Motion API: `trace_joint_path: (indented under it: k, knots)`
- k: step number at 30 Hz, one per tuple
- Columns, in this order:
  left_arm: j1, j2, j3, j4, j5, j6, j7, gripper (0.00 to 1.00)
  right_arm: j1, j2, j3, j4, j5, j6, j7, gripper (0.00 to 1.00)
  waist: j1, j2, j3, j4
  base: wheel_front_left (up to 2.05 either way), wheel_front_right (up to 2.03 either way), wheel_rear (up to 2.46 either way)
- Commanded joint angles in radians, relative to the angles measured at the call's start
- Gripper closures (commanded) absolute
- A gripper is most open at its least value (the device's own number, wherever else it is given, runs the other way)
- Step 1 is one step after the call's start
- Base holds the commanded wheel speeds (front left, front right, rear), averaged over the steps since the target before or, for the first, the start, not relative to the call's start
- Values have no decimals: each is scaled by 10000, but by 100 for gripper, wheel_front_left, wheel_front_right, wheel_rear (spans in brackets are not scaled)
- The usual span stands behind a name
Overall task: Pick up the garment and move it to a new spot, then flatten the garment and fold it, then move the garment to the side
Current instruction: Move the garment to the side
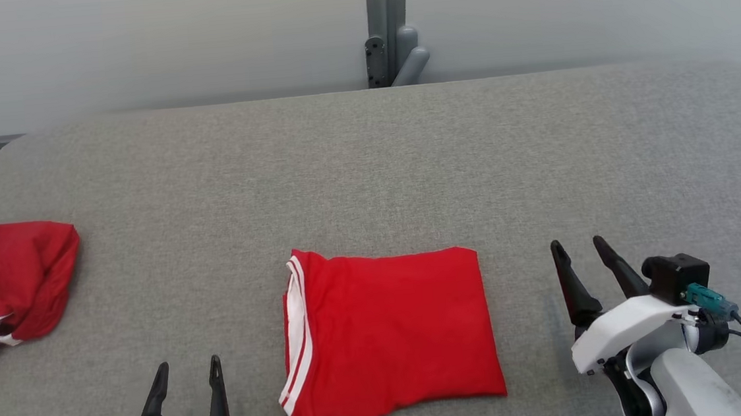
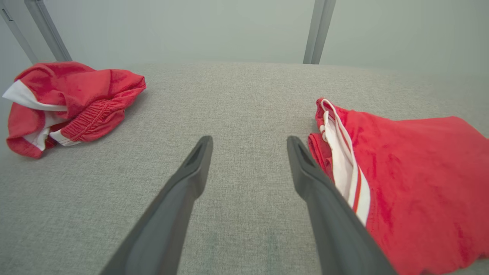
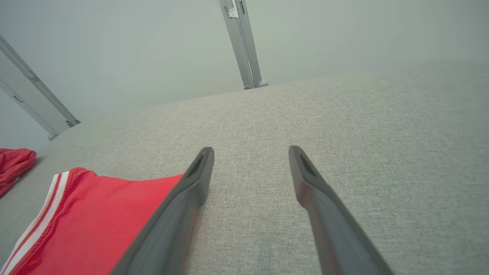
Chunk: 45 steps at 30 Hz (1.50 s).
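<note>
Nearest to me, by the near edge of the table [image 1: 367, 168], the left claw [image 1: 189, 362] stood with its two fingers spread wide and nothing between them. It was just left of the garment [image 1: 393, 332], close to the white stripes.

The garment lay folded into a red square, in the middle of the table's near half. Its near left corner bulged a little. On its other side the right claw [image 1: 577, 242] was spread wide too, and empty. It was near the garment's right edge but not touching it.

The folding looked done to me, so I thought the job left was to move the garment to the side. That was where things could go wrong. If one claw pinched only the top layer, that layer could lift alone and the fold would fall open. If the claws pulled at different speeds, the square could twist. If they dragged the cloth over the rough grey top, it could catch and bunch up.

Farther off, at the left edge, lay a crumpled red heap [image 1: 13, 282]. If the garment went too far that way, it could land on the heap and get mixed up with it.

At the far edge stood a grey post [image 1: 388, 28], well apart from everything.
</note>
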Motion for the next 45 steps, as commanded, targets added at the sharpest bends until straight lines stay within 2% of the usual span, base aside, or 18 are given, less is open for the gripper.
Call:
trace_joint_path:
  k: [1, 5, 12, 23, 31, 40, 45]
  knots:
    - [-54, 30, 42, -56, -6, 39, 1, 0, 223, -16, -106, -197, -214, 2, -26, 0, 0, 0, -182, -441, 0, 0, 0]
    - [-4, 32, 200, -130, -56, 130, 1, 0, 710, 122, -576, -1211, -1116, 2, -25, 0, 0, 0, -283, -796, 0, 0, 0]
    - [240, 32, 504, -247, -173, 173, 1, 0, 1678, 405, -1086, -2324, -1863, 2, -26, 0, 0, 0, -426, -1149, 0, 0, 0]
    - [471, 32, 608, -352, 39, 48, 1, 0, 2291, 607, -954, -2480, -2129, 2, -26, 0, 0, 0, -464, -1149, 0, 0, 0]
    - [244, 33, 290, -274, -106, 19, 1, 0, 1958, 640, -414, -2039, -1812, 2, -26, 0, 0, 0, -137, -524, 0, 0, 0]
    - [137, 33, -79, -36, -45, -76, 1, 0, 874, 641, 893, -250, -769, 2, -25, 0, 0, 0, 314, 796, 0, 0, 0]
    - [60, 32, 14, -19, -8, -126, 2, 0, 245, 632, 961, 779, -417, 2, -27, 0, 0, 0, 533, 1331, 0, 0, 0]
